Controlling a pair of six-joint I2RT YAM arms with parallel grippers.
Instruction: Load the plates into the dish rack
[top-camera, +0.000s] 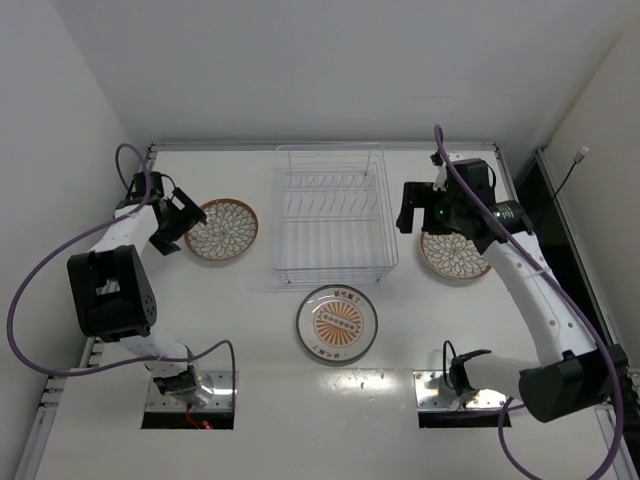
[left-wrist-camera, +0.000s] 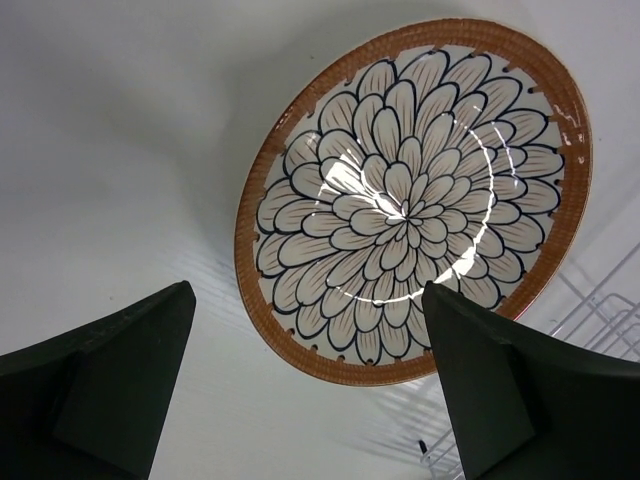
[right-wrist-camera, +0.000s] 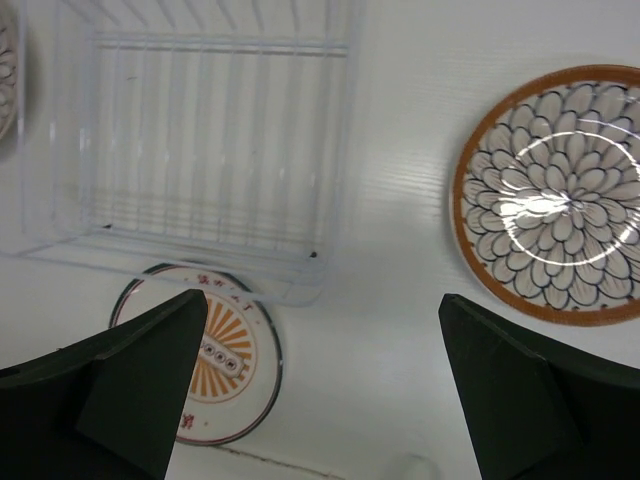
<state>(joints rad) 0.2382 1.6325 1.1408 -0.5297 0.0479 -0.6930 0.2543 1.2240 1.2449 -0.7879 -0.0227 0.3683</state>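
The left tool (top-camera: 181, 224) stands wide open and holds nothing. The right tool (top-camera: 418, 222) is likewise spread wide and empty; we see nothing between the fingers in either wrist view.

No plate is in the dish rack (top-camera: 335, 283), which sits at upper centre of the overhead frame. All three plates lie flat on the table (top-camera: 250, 340).

- The left brown-rimmed plate (top-camera: 222, 230) lies just to the right of the left tool in the overhead frame. In the left wrist view it fills the upper right, ahead of the open fingers, its near rim between them.
- The right brown-rimmed plate (top-camera: 450, 262) lies just below the right tool, partly covered by that arm.
- The sunburst plate (top-camera: 337, 322) lies at lower centre, just below the rack and about midway between the two arms.

We judge the left arm best placed: its plate is directly ahead. Being round, the plate gives no long axis to line up on. Lying flat, it offers only its rim, so the approach must come in low at the near edge.
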